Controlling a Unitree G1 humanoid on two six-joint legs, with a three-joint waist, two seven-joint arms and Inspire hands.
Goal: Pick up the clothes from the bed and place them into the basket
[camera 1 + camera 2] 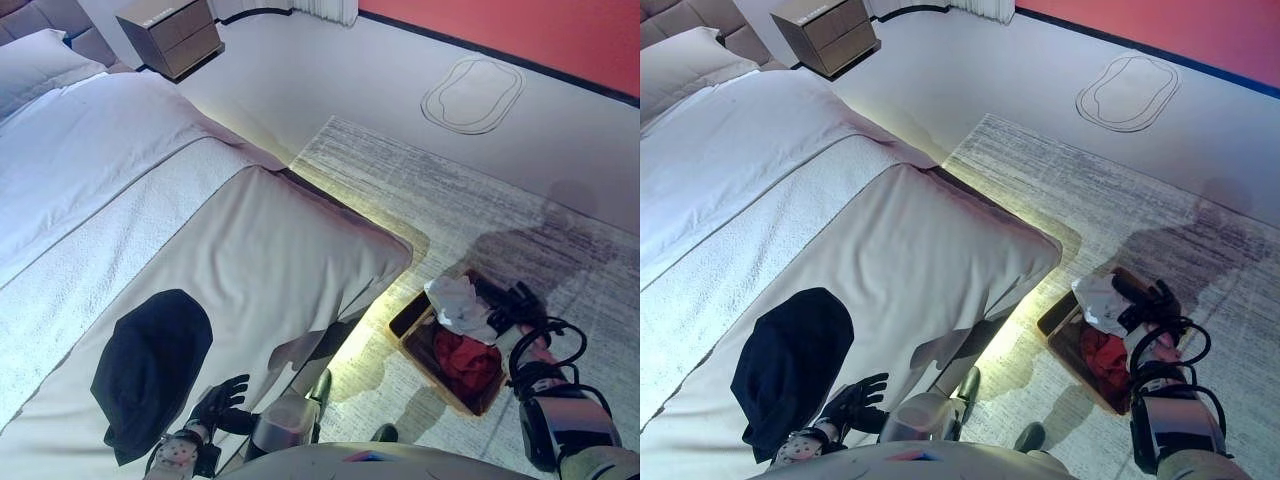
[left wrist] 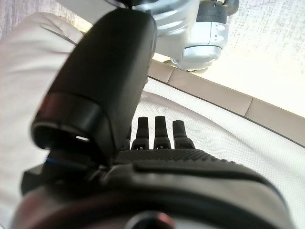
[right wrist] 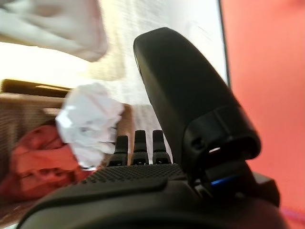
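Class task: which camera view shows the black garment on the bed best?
The left eye view: the whole black garment lies on the bed. The right eye view shows it equally fully; neither wrist view shows it.

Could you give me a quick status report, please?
Both hands open: left hand by the black garment on the bed; right hand over the basket. White and red clothes inside. Nothing obstructing.

The bed (image 1: pixel 250 240) wears smooth matt cloth, with a rougher textured white blanket (image 1: pixel 90 260). Black garment (image 1: pixel 150 365): soft matt fabric. The basket (image 1: pixel 432 372) looks woven; the rug (image 1: pixel 480 200) coarse; the nightstand (image 1: pixel 170 35) matt wood.
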